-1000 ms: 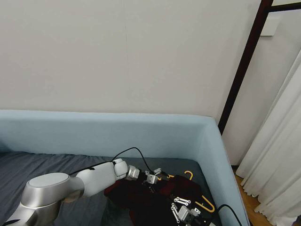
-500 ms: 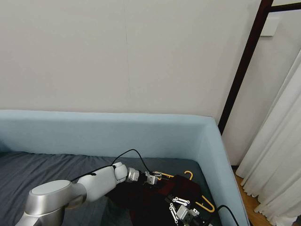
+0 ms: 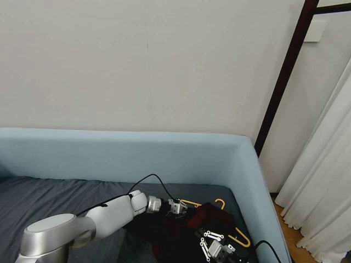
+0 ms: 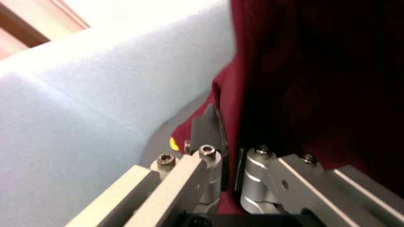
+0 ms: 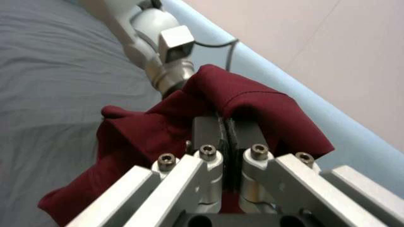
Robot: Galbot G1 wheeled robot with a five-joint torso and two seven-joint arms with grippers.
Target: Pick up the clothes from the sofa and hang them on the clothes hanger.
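A dark red garment (image 3: 184, 230) lies bunched on the grey sofa seat (image 3: 49, 194) near the sofa's right end. Yellow hanger hooks (image 3: 220, 203) stick out from under it. My left gripper (image 3: 175, 208) reaches in from the left and is shut on the garment's far edge; in the left wrist view its fingers (image 4: 210, 135) pinch the red cloth (image 4: 303, 71). My right gripper (image 3: 212, 247) is at the garment's near side. In the right wrist view it (image 5: 224, 135) is shut on a raised fold of the garment (image 5: 252, 101), with the left wrist (image 5: 169, 54) just beyond.
The light blue sofa back (image 3: 137, 153) and right arm wall (image 3: 247, 186) close in the corner. A dark wooden post (image 3: 282, 76) stands behind the sofa's right end, with white curtains (image 3: 323, 192) beside it. Grey seat stretches to the left.
My left arm's elbow has sunk lower and further left while its gripper stays on the cloth. The garment has bunched slightly higher near the right gripper.
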